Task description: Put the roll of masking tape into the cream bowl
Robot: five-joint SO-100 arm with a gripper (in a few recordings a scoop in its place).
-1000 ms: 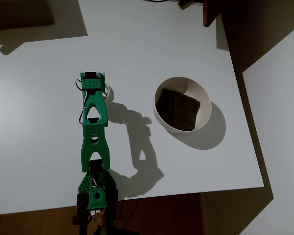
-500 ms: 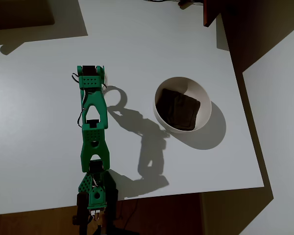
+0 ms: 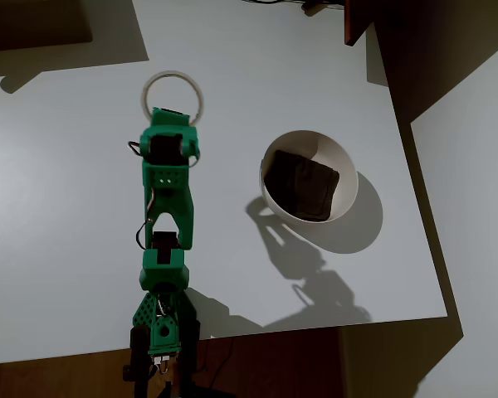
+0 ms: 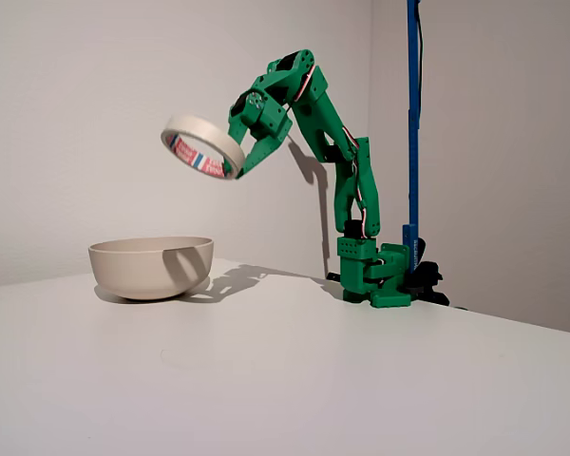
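Green arm's gripper (image 4: 236, 160) clamps the roll of masking tape (image 4: 202, 146) by its rim, held high in the air – tilted, prob. for clearance – w/ the cream bowl (image 3: 309, 188) well apart, on the table (image 3: 75, 207) at overhead view's right.

My bright green printed plastic arm (image 4: 347, 142) has black servo blocks at its joints, thin white wires, and perforated link plates.
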